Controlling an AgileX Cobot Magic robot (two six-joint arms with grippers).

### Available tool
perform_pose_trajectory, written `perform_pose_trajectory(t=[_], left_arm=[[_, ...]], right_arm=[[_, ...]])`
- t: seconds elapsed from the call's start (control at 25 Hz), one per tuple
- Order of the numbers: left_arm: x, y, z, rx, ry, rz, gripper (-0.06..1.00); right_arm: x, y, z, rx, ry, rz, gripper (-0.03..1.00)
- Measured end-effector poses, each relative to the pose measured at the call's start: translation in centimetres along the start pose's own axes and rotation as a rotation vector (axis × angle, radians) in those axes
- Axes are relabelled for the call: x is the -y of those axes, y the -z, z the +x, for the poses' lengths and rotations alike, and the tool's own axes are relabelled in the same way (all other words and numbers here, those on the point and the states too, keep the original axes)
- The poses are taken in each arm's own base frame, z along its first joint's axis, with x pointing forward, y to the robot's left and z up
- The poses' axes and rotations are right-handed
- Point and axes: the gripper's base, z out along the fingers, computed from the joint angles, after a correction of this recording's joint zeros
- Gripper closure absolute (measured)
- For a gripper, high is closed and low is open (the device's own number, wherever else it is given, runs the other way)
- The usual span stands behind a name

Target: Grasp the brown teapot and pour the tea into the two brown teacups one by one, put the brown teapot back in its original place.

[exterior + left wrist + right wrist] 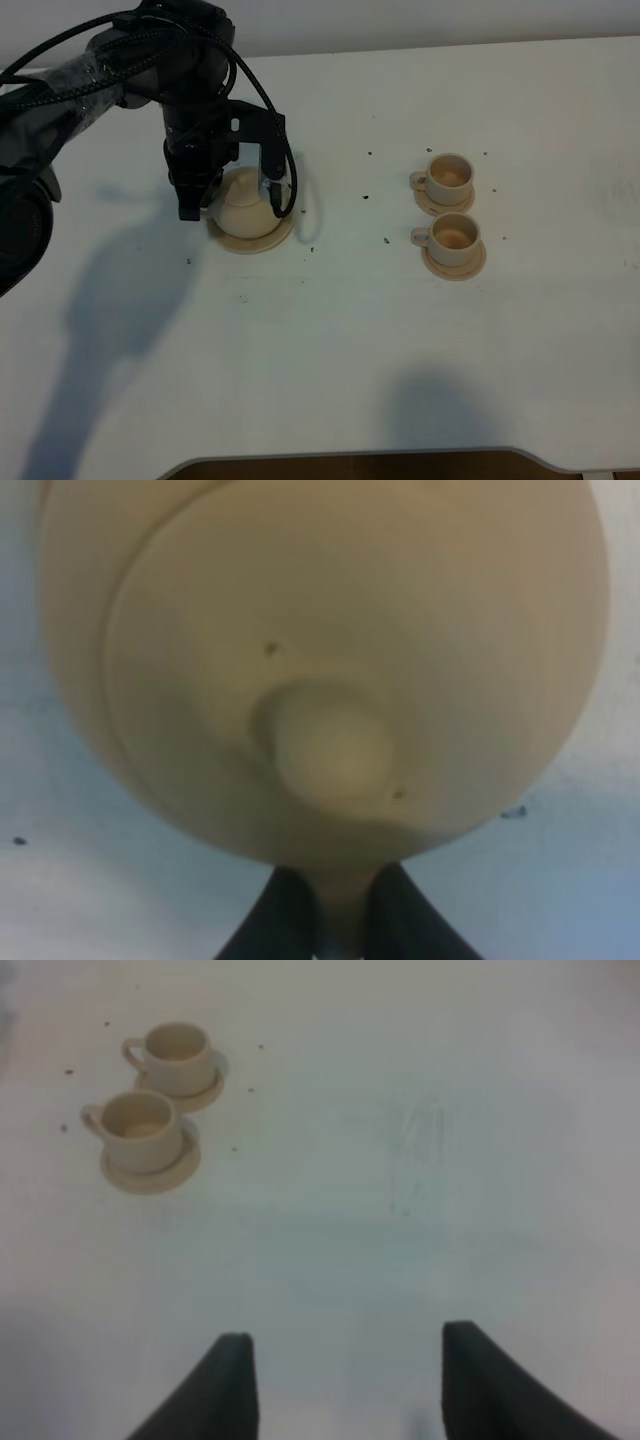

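The brown teapot point(248, 208) sits on its wide tan saucer point(252, 246) at the left of the table. My left gripper point(222, 186) hangs right over it. In the left wrist view the teapot's knobbed lid point(330, 745) fills the picture, and my left gripper point(338, 925) is shut on the pot's thin handle. The two brown teacups point(450, 176) point(455, 236) stand on their small saucers to the right, one behind the other. They also show in the right wrist view point(178, 1052) point(140, 1128). My right gripper point(345, 1385) is open and empty above bare table, well away from the cups.
Small dark specks point(366, 197) lie scattered on the white table between the teapot and the cups. The table's front edge point(350, 458) runs along the bottom of the exterior view. The right arm does not show in that view.
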Motion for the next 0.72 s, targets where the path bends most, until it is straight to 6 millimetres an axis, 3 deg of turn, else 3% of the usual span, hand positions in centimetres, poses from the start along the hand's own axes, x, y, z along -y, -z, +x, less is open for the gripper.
perform_pose_trajectory(t=[0.16, 0.52, 0.72], left_arm=[[-0.7, 1.3, -0.1, 0.029, 0.020, -0.043, 0.84], [-0.8, 2.1, 0.2, 0.060, 0.055, -0.051, 0.84], [-0.5, 4.0, 0.5, 0.107, 0.089, -0.075, 0.84]], right_arm=[[0.0, 0.0, 0.0, 0.001, 0.000, 0.000, 0.53], [0.0, 0.0, 0.0, 0.000, 0.000, 0.000, 0.53], [0.0, 0.0, 0.0, 0.000, 0.000, 0.000, 0.53]])
